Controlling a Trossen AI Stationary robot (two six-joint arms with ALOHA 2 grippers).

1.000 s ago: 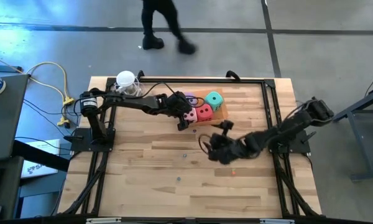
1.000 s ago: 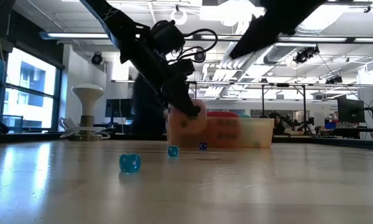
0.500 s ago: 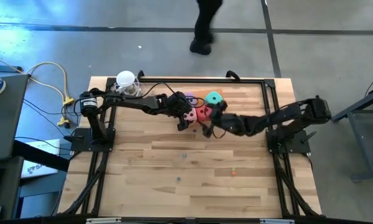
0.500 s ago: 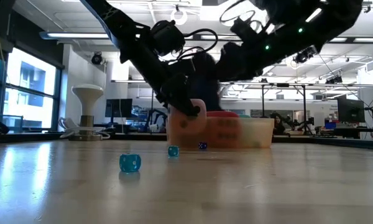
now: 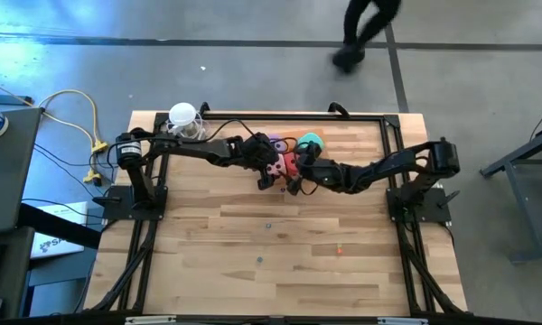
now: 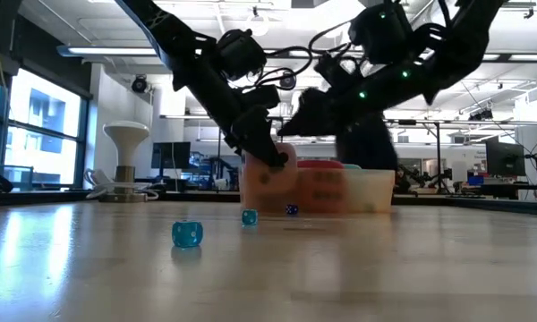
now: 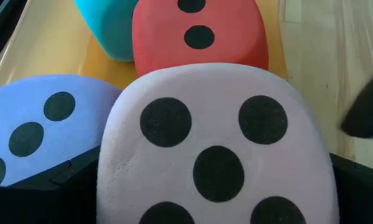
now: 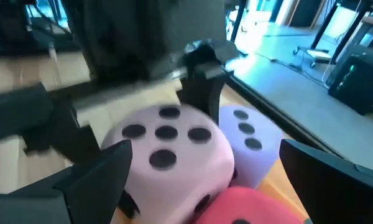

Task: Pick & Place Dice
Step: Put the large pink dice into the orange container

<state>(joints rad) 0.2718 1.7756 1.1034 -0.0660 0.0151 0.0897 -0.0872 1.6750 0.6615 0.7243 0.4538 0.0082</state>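
Observation:
Four dice sit bunched at the far middle of the table. In the left wrist view the pink die is nearest, with the purple, red and teal dice behind it on the shallow orange tray. The pink die rests on its underside. My left gripper is open, one finger on each side of the pink die, which fills the gap. My right gripper hangs open close beside the pink and red dice, pointing at them from the right. My left gripper has a finger against or right beside each of two opposite sides of the pink die, slanting down from the table's left. I cannot tell whether the fingers touch it. The die stays down on its underside.
Tiny blue dice lie scattered on the bare wood nearer the front. A white lamp-like stand is at the far left corner. A black frame runs round the table. A person walks on the floor beyond.
My right gripper has swung from the middle of the table toward the far edge and down to the dice, rolling its wrist on the way, and has stayed open. The dice have not moved.

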